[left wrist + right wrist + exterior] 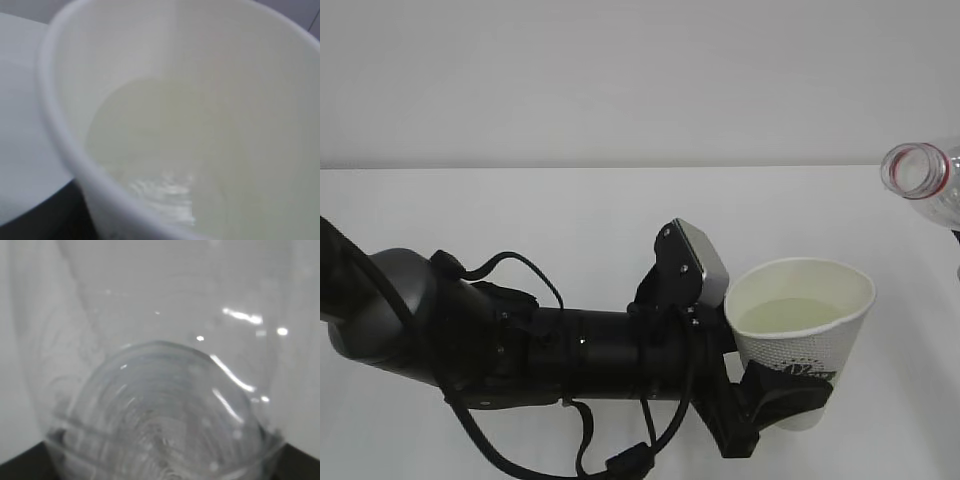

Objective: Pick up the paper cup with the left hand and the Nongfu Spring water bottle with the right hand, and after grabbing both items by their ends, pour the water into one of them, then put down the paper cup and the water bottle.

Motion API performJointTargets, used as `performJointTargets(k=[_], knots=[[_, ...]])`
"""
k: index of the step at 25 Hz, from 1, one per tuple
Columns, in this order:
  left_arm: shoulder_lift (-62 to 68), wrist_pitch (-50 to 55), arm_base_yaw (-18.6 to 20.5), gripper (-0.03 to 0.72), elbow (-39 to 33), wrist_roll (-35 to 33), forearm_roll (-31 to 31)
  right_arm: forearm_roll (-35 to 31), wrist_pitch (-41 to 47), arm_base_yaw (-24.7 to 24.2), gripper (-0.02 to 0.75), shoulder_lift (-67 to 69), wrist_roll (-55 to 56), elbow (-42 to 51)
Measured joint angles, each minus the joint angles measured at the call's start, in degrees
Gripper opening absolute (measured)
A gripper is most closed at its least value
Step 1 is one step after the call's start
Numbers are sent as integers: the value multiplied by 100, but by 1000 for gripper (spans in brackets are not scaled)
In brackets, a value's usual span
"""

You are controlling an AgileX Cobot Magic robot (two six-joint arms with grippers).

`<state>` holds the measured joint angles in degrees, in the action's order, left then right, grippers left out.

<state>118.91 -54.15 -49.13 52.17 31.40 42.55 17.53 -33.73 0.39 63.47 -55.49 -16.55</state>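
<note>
Near the right of the desk [570, 210], my left hand [775, 395] holds the paper cup [802, 335] upright, above the white surface. I see its black jaws clamped around the lower part of the cup, just under the dark logo, spread about as wide as the cup's base. The grey rectangular block [698, 262] on the arm sits just left of the cup's rim, almost touching it. Water [788, 315] stands in the cup, a pale, still pool a little below the rim. From the left wrist view I look straight down into the cup [200, 100]; the water [150, 145] covers the bottom and glints near the closest wall, and the cream-white interior fills nearly the whole picture.

At the far right edge of the exterior view, the Nongfu Spring water bottle [923, 180] hangs higher than the cup and apart from it. Its open mouth with the red neck ring points left. Only the neck and shoulder show there; the rest runs out of the picture. My right hand is out of sight in that view. From the right wrist view I see the bottle's clear ribbed base [160, 425] pressed close to the lens, with dark corners at either lower side; the jaws stand moderately wide apart around that end of the bottle, gripping it.
</note>
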Motion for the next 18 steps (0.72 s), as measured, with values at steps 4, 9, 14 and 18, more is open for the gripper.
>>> performJointTargets(k=[4,9,14,18], knots=[[0,-27,0,498,0,-54,-35,0,-6,0,464,0,51,0],[0,-27,0,498,0,-139,-38,0,-13,0,464,0,410,0],[0,67,0,498,0,-152,-38,0,-20,0,464,0,960,0],[0,116,0,498,0,-400,-71,0,-20,0,464,0,1604,0]])
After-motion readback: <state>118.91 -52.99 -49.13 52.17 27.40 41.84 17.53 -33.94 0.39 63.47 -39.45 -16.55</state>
